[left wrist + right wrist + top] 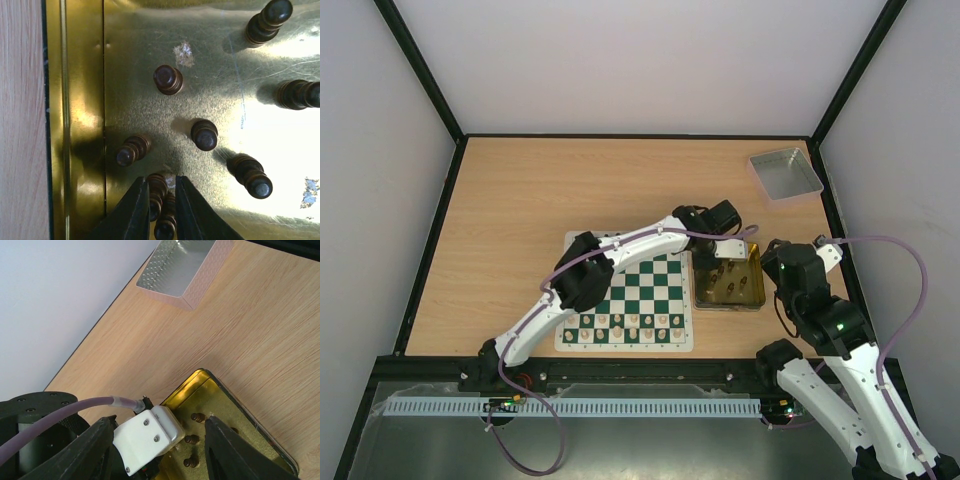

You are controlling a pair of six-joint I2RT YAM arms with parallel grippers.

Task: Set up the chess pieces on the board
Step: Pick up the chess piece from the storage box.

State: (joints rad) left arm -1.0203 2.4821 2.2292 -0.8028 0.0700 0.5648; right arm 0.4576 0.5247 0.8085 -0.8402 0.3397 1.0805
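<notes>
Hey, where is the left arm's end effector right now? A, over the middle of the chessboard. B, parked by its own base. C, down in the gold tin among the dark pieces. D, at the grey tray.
C: the left wrist view shows the left end effector straddling a dark chess piece on the floor of the gold tin, and from above the arm stretches past the board to it.

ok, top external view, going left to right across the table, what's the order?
left arm's base → board → gold tin → right arm. I left out the grey tray because it spans both the tin's and the right arm's columns.
</notes>
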